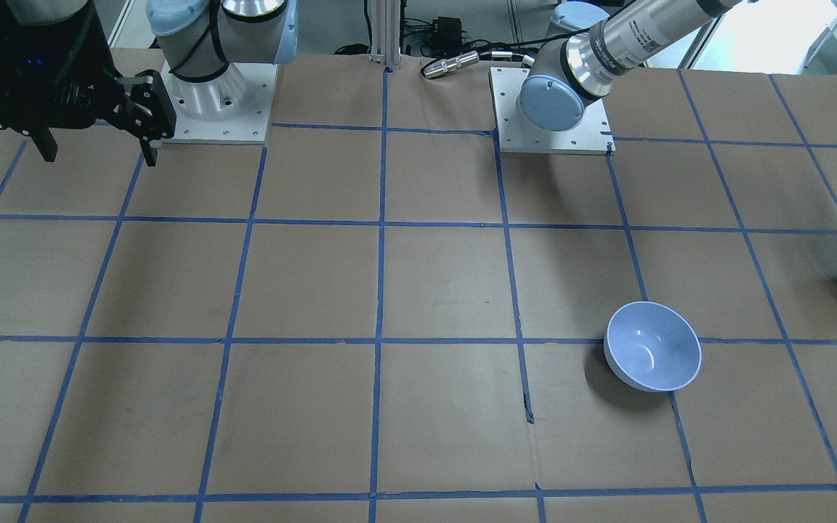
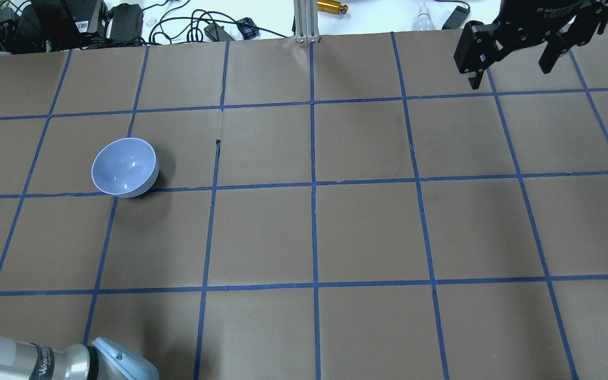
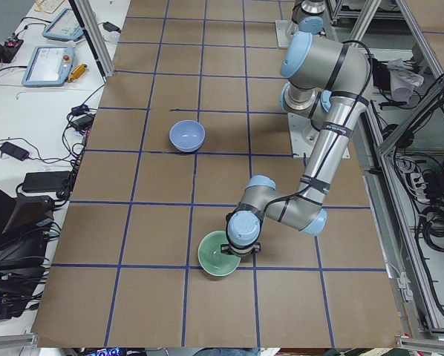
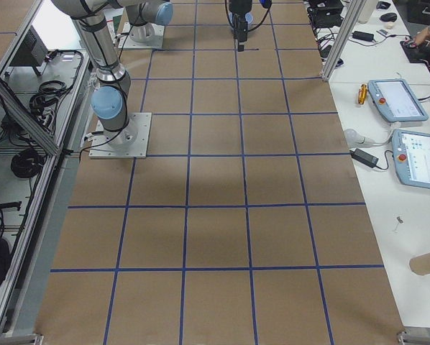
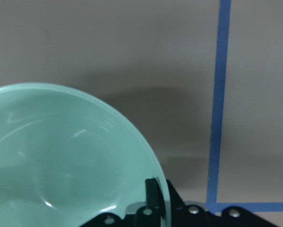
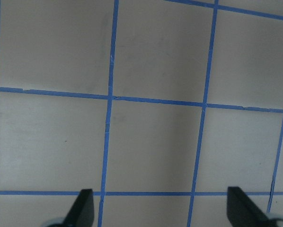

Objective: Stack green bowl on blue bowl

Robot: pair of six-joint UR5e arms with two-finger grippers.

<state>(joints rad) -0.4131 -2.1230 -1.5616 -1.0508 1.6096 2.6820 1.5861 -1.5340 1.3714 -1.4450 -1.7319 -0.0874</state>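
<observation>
Item 1, blue bowl (image 2: 123, 168): I am seeing it sitting upright on the desk (image 2: 367, 232), holding nothing.

Item 2, green bowl (image 3: 214, 259): I am finding it well apart from the blue bowl, out toward the robot's left end of the desk, not yet stacked. What is showing of its inside is holding nothing.

Item 3, left fingers (image 5: 152, 193): they are straddling the green bowl's rim, one inside against the wall, and appear to be pinching it.

Item 4, right fingers (image 6: 84, 208): they are standing spread wide, carrying nothing, far across from the blue bowl.

Progress: I am judging the task as barely begun, with the grasp in hand. The lift, the carry over to the blue bowl and the lowering into it are all outstanding.
</observation>
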